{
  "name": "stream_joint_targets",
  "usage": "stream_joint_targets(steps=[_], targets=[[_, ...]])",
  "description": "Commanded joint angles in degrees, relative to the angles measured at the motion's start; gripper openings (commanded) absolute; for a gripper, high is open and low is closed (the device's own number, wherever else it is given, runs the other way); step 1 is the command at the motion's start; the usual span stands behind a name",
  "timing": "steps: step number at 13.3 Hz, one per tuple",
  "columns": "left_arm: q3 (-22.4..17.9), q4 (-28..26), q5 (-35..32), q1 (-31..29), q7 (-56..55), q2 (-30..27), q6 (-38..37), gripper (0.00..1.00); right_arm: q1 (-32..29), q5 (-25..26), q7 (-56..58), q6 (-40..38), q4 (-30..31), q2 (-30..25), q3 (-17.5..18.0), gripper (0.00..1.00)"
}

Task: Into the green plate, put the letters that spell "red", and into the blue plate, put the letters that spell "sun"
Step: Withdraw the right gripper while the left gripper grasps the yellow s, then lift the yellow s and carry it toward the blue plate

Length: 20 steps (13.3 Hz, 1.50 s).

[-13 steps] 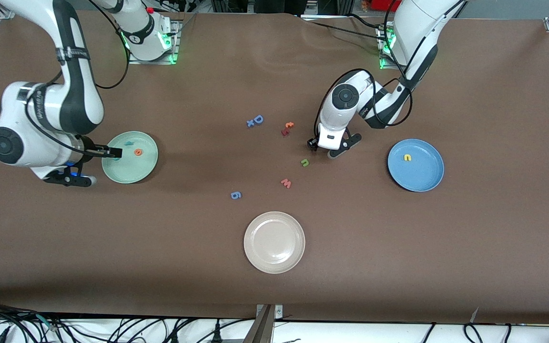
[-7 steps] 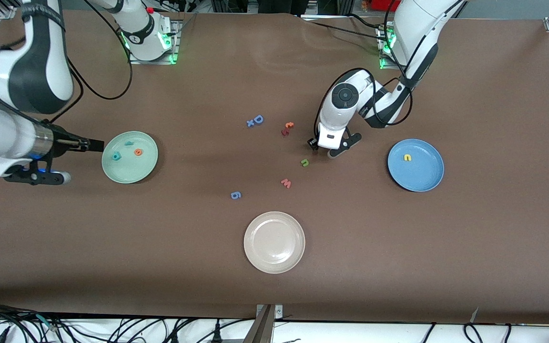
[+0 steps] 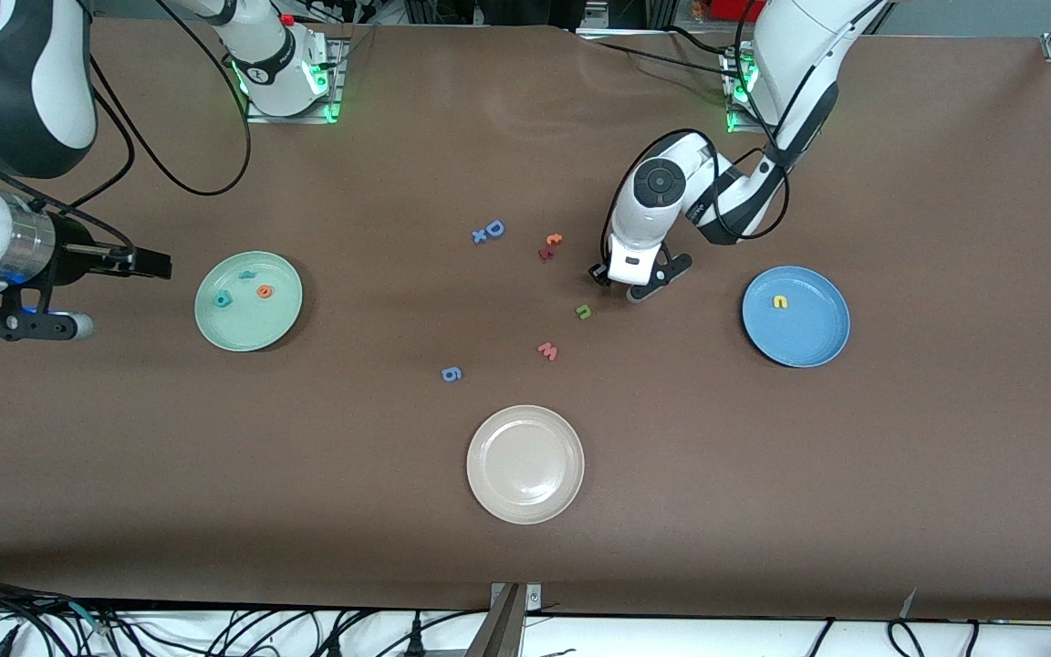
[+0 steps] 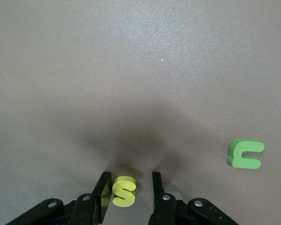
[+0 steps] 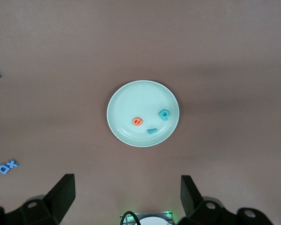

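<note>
My left gripper is down on the table, with its fingers on either side of the yellow "s". One finger touches the letter and a gap shows at the other. In the front view this gripper hides the "s". The dark green "n" lies close by, nearer the camera. The blue plate holds the yellow "u". The green plate holds the teal "r", the teal "d" and the orange "e". My right gripper hangs open and empty beside that plate.
A blue "D" with a small "x" and an orange-and-red letter pair lie mid-table. A red "w" and a blue "g" lie nearer the camera. A beige-white plate stands nearest.
My right gripper has drawn back from over the green plate toward the right arm's end of the table, and the teal "d" now shows in the plate. The left arm has hardly moved.
</note>
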<state>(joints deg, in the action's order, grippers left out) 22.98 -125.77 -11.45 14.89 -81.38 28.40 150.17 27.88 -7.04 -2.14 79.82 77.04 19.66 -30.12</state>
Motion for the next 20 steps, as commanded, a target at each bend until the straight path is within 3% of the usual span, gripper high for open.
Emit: stream_joint_targets(steps=[1,3,6,9,12,14,16,20], targets=[[0.05,-0.53,-2.26,0.31,-2.03,-0.45,-1.37,0.36,-0.2,-0.79,0.83,-1.68,-1.1,-0.67,-0.56,1.0],[0.05,-0.53,-2.26,0.31,-2.03,-0.45,-1.37,0.34,-4.91,-1.05,0.65,-1.68,-1.19,-0.76,2.76,1.0],[0.05,-0.53,-2.26,0.4,-2.03,-0.36,-1.46,0.31,-20.62,0.52,-0.23,-1.59,-1.19,-1.99,20.91,0.99],[0.05,-0.53,-2.27,0.49,-2.03,-0.36,-1.46,0.28,-30.76,5.97,-0.32,-1.07,-1.1,-3.22,32.64,0.99],[0.05,-0.27,-2.26,0.4,-1.68,-0.36,-1.63,0.25,-30.52,7.65,-0.4,-0.72,0.04,-5.59,33.55,0.99],[-0.04,2.18,-2.26,-0.3,-1.42,-0.36,-3.56,0.25,-27.98,7.65,-0.4,1.99,3.36,-7.95,30.57,0.99],[-0.39,6.21,-2.26,-0.92,0.15,-0.1,-7.94,0.25,-27.97,7.56,-0.4,5.25,6.8,-9.98,30.38,0.99],[-0.21,13.61,-2.18,-5.04,13.3,-0.18,-20.32,0.25,-27.62,6.95,-0.4,7.37,6.28,-9.64,30.38,1.0]])
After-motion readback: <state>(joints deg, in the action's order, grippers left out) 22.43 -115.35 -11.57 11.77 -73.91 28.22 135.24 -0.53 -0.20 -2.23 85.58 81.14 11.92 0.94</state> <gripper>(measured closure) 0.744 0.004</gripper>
